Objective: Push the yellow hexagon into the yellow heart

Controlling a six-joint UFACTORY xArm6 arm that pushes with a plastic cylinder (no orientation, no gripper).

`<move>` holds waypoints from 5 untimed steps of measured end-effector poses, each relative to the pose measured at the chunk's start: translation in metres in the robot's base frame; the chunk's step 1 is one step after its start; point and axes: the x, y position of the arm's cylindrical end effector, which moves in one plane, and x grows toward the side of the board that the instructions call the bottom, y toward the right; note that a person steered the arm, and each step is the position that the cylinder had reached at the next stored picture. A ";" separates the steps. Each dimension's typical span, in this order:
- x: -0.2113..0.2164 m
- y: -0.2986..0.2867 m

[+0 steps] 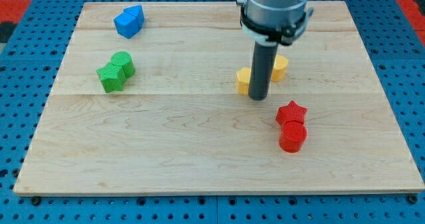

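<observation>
My tip (258, 98) rests on the board between two yellow blocks, at their near side. One yellow block (243, 80) shows just left of the rod, touching or nearly touching it. The other yellow block (280, 66) shows just right of the rod, slightly higher in the view. The rod hides part of each, so I cannot tell which is the hexagon and which is the heart.
A red star (291, 112) and a red cylinder (293, 137) sit together at the lower right of my tip. Two green blocks (115, 71) sit at the left, two blue blocks (129, 20) at the top left. The wooden board (199, 151) lies on a blue surface.
</observation>
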 end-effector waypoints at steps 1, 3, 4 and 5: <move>0.007 -0.022; -0.004 -0.057; -0.011 -0.079; -0.039 -0.075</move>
